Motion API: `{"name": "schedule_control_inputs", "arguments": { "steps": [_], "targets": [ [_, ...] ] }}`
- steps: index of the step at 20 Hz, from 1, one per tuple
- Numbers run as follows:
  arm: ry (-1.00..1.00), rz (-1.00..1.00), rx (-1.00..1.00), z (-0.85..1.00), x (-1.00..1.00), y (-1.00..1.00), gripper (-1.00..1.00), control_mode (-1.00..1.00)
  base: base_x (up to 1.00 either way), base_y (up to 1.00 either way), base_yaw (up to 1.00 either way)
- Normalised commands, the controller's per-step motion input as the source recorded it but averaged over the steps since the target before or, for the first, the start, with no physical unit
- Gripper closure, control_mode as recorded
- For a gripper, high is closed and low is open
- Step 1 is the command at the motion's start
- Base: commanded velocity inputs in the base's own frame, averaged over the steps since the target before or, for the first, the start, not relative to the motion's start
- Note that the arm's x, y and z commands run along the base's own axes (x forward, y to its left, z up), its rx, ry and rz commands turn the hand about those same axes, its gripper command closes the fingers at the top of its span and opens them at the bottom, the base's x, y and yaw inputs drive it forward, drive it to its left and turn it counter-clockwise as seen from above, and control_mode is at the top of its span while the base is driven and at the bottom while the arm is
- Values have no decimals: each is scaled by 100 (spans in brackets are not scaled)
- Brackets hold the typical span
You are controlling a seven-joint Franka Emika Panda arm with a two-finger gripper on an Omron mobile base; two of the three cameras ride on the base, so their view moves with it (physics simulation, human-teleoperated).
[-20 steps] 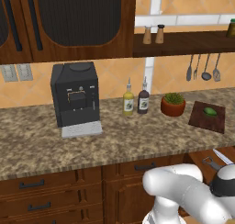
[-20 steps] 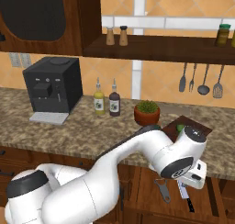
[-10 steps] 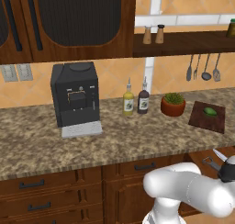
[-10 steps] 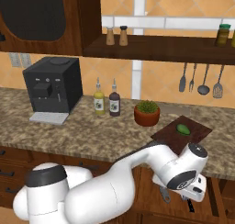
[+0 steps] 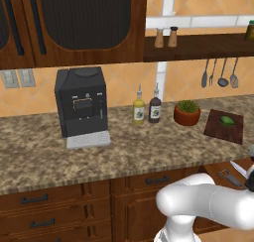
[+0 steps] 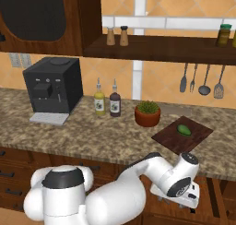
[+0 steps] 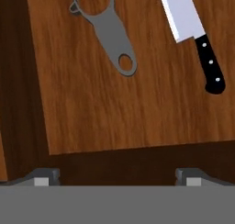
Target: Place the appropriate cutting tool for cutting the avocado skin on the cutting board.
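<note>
**A:** How did the gripper [image 7: 114,177] stand at that moment?

**B:** In the hand view its two dark tips sat far apart at the bottom, one toward each side, with nothing between them. It was wide open and held nothing. It looked down into an open wooden drawer [image 7: 114,108].

**A:** What lay in there?

**B:** Two things on the drawer floor, well apart from each other and both well ahead of the tips. Toward the upper right was the knife [image 7: 195,32], silvery-white blade running off the top edge, black riveted handle pointing toward the gripper. Toward the upper left lay the dark grey tool with a ringed end [image 7: 108,30].

**A:** And up on the counter?

**B:** The cutting board [image 6: 183,135] lay flat on the granite counter [image 6: 83,132], near the potted plant [image 6: 147,113], with the avocado [image 6: 184,129] resting on it. No knife was on the board.

**A:** So how far along was the task?

**B:** Early, I'd judge. The drawer was open and the hand was over it, but the knife was untouched. What remained was nearly everything: shifting across to the handle, closing on it, lifting it out, carrying it up to the counter and setting it on the board beside the avocado.
</note>
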Motion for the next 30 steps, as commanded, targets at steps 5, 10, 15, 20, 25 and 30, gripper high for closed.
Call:
{"name": "schedule_control_inputs", "arguments": {
  "steps": [5,10,15,20,25,30],
  "targets": [
    [8,10,0,-46,-3,0,-100,-100,0,0,0],
    [13,11,0,-18,-32,0,-100,-100,0,0,0],
    [17,8,0,0,-64,0,-100,-100,0,0,0],
    [20,4,0,9,-79,0,-100,-100,0,0,0],
    [13,3,0,35,-52,-11,-100,-100,0,0,0],
    [0,5,3,22,49,-65,-100,-100,0,0,0]
  ]
}}
